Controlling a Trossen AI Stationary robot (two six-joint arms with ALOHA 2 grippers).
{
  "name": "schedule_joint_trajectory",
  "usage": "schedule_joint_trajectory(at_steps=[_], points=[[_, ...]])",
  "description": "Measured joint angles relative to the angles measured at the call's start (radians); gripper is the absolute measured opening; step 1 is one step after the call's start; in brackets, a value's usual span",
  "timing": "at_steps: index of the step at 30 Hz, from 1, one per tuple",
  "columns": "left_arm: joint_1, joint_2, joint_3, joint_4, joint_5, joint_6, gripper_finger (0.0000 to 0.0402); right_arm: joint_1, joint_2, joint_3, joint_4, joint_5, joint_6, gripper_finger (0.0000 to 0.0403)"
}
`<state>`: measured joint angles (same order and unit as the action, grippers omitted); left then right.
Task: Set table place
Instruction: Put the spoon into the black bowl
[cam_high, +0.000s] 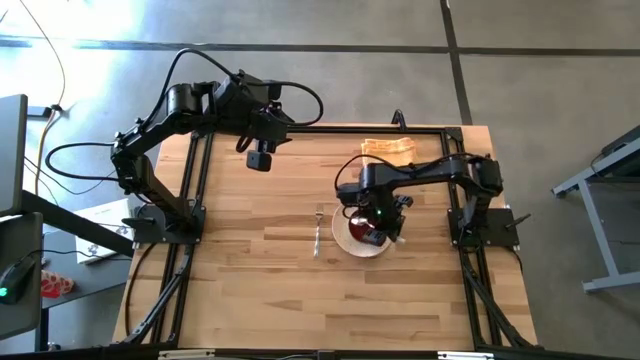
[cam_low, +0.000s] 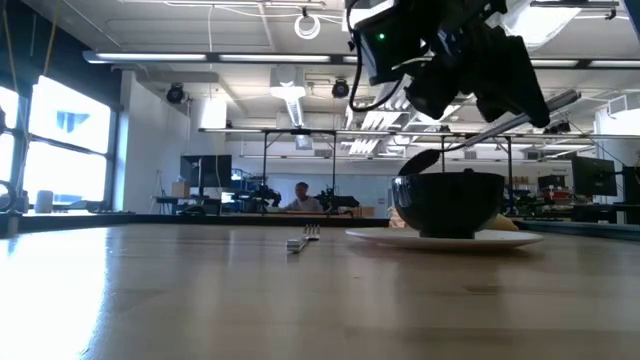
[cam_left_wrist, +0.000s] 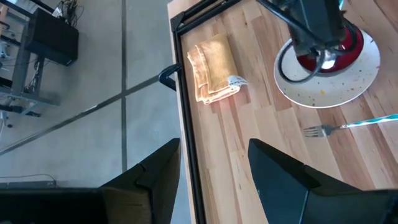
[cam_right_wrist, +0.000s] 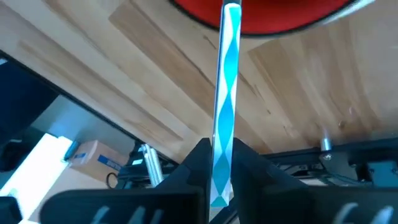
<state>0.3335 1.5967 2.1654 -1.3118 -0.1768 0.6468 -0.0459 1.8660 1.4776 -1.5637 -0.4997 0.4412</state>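
Gripping spoon (cam_right_wrist: 225, 93) (bowl end hidden), right end effector (cam_right_wrist: 219, 163) over bowl (cam_low: 448, 204).

Glossy red bowl (cam_left_wrist: 339, 46), pale wooden table (cam_high: 270, 270), folded cloth (cam_left_wrist: 212, 67).

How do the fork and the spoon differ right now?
The fork lies flat on the table, left of the plate; the spoon is off the table, tilted, its bowl end over the red bowl. The fork is untouched; the spoon is clamped in the right gripper. The left gripper waits open, far from both. Both utensils are slim and reflective.
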Motion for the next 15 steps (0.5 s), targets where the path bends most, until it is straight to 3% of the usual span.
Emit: schedule_joint_trajectory(at_steps=[5,15], points=[[0.0,0.0,0.0,-0.003,0.0,0.0,0.0177,-0.008,-0.005,-0.002,-0.005,-0.014,0.006,0.0012],[0.0,0.0,0.0,-0.008,0.0,0.003,0.0177,0.016,-0.005,-0.045,-0.007,-0.018,-0.01,0.0026]])
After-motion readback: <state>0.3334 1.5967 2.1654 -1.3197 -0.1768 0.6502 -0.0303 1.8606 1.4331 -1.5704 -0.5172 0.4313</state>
